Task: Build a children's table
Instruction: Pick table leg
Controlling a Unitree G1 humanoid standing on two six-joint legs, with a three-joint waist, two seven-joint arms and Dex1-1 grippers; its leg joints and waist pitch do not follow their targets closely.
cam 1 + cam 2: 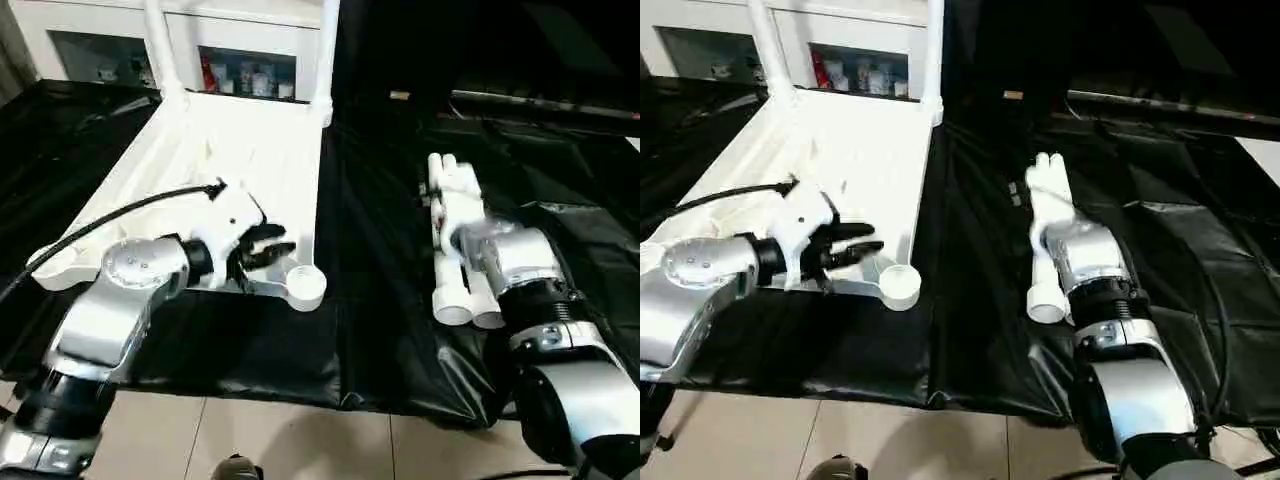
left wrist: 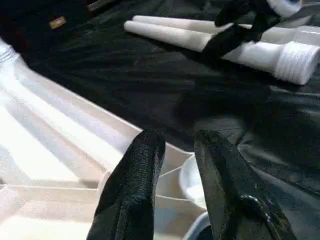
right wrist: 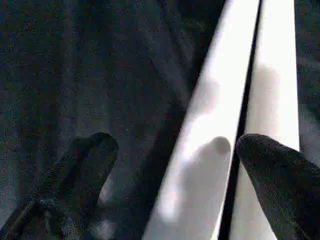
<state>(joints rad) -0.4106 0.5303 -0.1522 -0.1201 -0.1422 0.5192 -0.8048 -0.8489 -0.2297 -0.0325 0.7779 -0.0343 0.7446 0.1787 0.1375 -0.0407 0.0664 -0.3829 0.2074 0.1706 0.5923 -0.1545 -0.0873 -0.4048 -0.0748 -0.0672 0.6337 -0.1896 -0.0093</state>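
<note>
On the black sheet (image 1: 370, 330) the upturned table top (image 1: 250, 150) lies left, two loose legs (image 1: 1045, 240) right. Right gripper (image 3: 170, 165) gapes astride one leg and could nudge its touching neighbour; left gripper (image 2: 180, 165), part-open and empty, hovers over the near corner socket (image 1: 303, 285).

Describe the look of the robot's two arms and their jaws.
Both arms are brushed silver metal cylinders with black joint rings. The left arm ends in a white wrist housing, with a black cable arching over it. The right arm shows a coiled, ribbed section. Each gripper, left and right, carries two rounded matte black fingers.
</note>
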